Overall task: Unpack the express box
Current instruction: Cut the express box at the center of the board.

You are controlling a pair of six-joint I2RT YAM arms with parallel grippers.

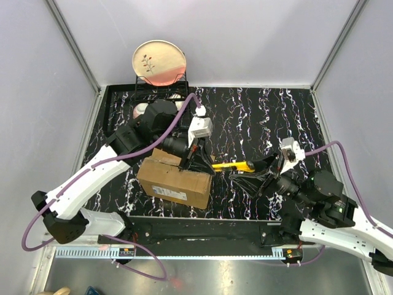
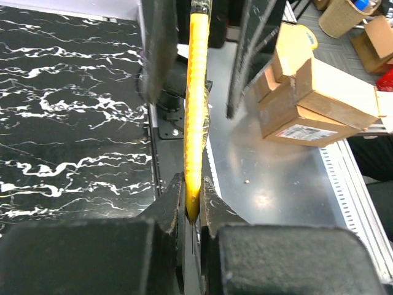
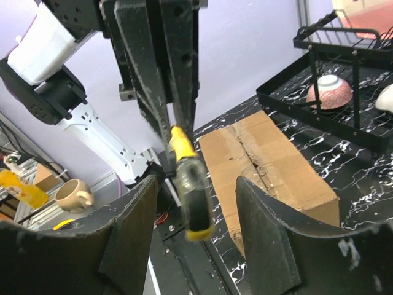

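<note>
The express box (image 1: 175,181) is a brown carton lying on the black marble table, left of centre. In the right wrist view the express box (image 3: 264,166) shows a ragged seam along its top. My left gripper (image 1: 198,161) hangs over the box's right end, shut on one end of a yellow utility knife (image 1: 236,166). The left wrist view shows that knife (image 2: 196,92) pinched between my left gripper (image 2: 193,190) fingers. My right gripper (image 3: 199,215) is open, and the knife's black-and-yellow end (image 3: 193,203) hangs between its fingers without touching them.
A black dish rack (image 1: 159,92) at the back left holds a plate (image 1: 158,61), with a bowl (image 3: 328,92) in it. Other cardboard boxes (image 2: 313,98) lie beyond the table's near metal edge. A mug (image 3: 73,195) stands off the table.
</note>
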